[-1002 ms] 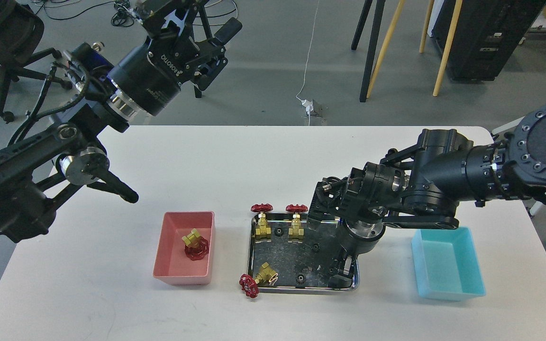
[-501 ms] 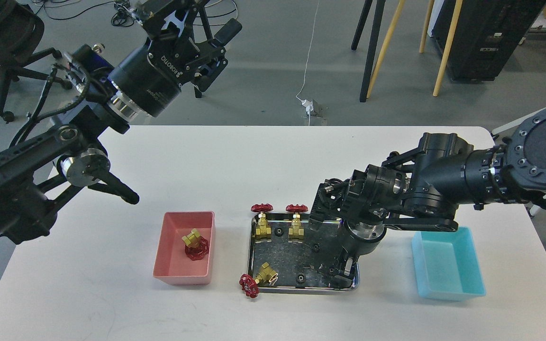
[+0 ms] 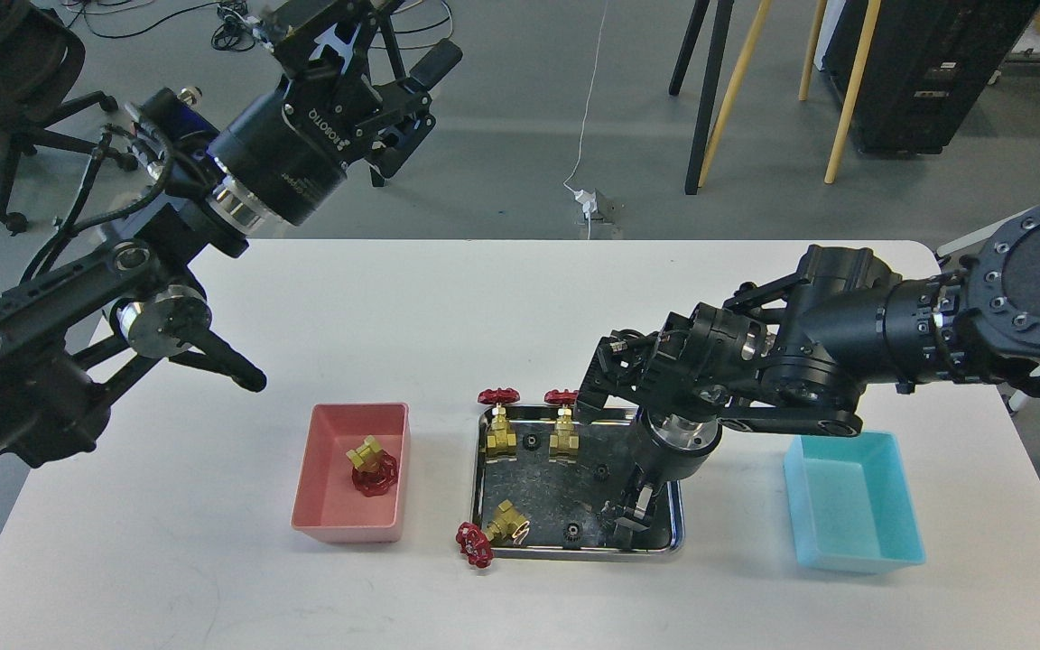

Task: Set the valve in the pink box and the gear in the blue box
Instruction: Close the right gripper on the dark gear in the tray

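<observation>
One valve (image 3: 372,464) lies in the pink box (image 3: 330,506). Two valves (image 3: 499,424) (image 3: 564,426) lie at the back of the steel tray (image 3: 480,469). A third valve (image 3: 491,531) lies at its front left, its red handwheel over the rim. Tiny black gears (image 3: 531,441) (image 3: 599,470) (image 3: 571,528) lie on the tray. My right gripper (image 3: 630,513) points down into the tray's front right, fingers a little apart, holding nothing I can see. The blue box (image 3: 854,515) is empty. My left gripper (image 3: 330,32) is raised far behind the table's left side; its fingers are unclear.
The white table (image 3: 448,316) carries the pink box at left, the tray in the middle and the blue box at right. My right arm's bulk (image 3: 755,370) hangs over the tray's back right. Chair, easel legs and cables stand on the floor beyond.
My right gripper has moved left along the tray's front right part. The left arm has barely shifted. The valves and gears have not moved.
</observation>
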